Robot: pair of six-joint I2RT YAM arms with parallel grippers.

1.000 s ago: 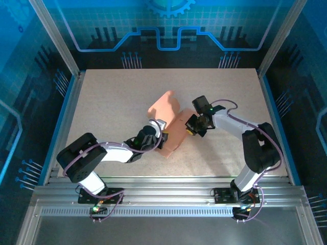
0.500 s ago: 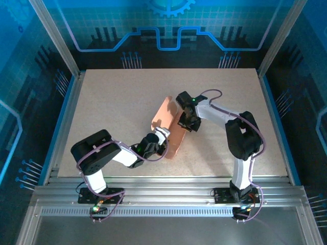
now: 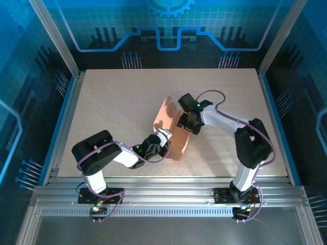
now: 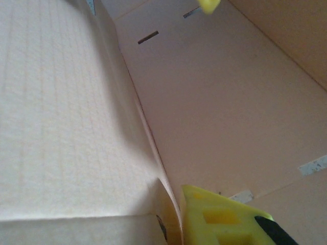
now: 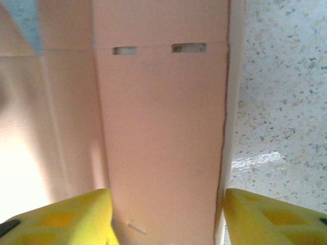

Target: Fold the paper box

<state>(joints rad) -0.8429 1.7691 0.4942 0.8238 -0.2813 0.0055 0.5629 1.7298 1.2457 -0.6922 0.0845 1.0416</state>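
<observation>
The paper box [image 3: 172, 133] stands half-folded at the middle of the table [image 3: 112, 97], with its panels raised and slotted creases showing. The left gripper [image 3: 162, 140] is at its near-left edge, and I cannot tell whether it grips. The right gripper [image 3: 187, 124] is against the box's right side, jaws spread wide across one panel.
</observation>
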